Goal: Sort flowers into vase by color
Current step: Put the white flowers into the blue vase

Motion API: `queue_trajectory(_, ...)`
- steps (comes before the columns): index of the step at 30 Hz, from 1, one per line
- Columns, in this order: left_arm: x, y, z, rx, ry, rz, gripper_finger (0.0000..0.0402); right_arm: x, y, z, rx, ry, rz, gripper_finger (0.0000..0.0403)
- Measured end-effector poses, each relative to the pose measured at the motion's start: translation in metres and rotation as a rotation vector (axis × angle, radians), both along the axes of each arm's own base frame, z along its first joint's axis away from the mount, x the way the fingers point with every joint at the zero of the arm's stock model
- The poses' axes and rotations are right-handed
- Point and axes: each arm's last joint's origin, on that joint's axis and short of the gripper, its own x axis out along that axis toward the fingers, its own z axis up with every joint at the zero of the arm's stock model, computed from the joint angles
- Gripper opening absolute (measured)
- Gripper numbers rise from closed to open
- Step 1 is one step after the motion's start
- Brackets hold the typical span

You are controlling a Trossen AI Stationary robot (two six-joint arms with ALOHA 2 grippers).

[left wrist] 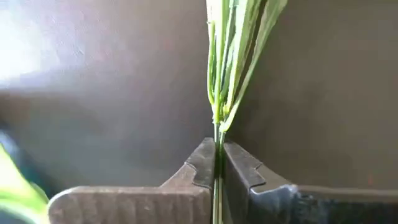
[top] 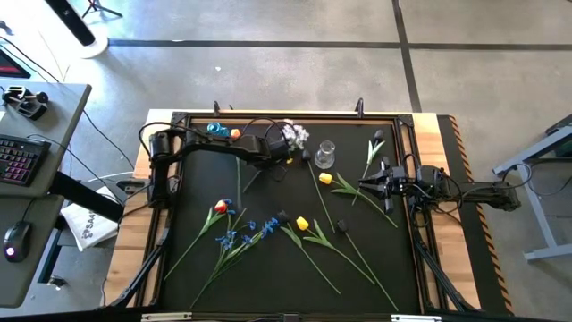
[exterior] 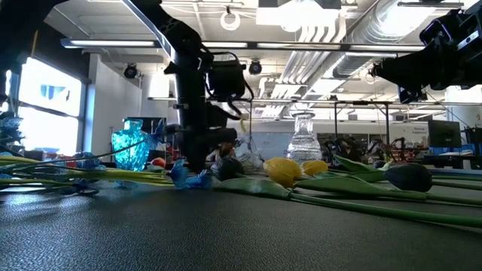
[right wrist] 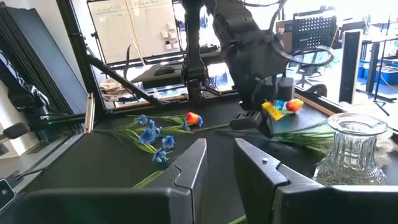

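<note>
Left gripper (left wrist: 217,163) clamped on a thin green stem (left wrist: 219,127). Pinch is slim; stem could slip or swing when lifted toward the clear vase (top: 324,155).

Black table mat (top: 268,277) carries scattered flowers (top: 241,234), clear glass vase (top: 324,155), blue vase (top: 214,130).
</note>
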Motion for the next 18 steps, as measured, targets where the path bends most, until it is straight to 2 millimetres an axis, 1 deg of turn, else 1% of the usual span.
queue_trajectory(6, -0.002, 0.002, 0.021, 0.114, -0.038, -0.027, 0.0002, 0.0, 0.0, -0.001, 0.0, 0.007, 0.0, 0.0078)
queue_trajectory(10, -0.006, 0.0, 0.03, 0.165, -0.162, -0.048, 0.0001, 0.0, 0.0, -0.001, 0.0, 0.007, 0.0, 0.0078)
queue_trajectory(14, -0.02, -0.004, 0.036, 0.221, -0.296, -0.049, 0.0001, 0.0, 0.0, -0.001, 0.0, 0.007, 0.0, 0.0078)
queue_trajectory(18, -0.038, -0.008, 0.05, 0.343, -0.469, -0.052, 0.0001, 0.0, 0.0, -0.001, 0.0, 0.007, 0.0, 0.0078)
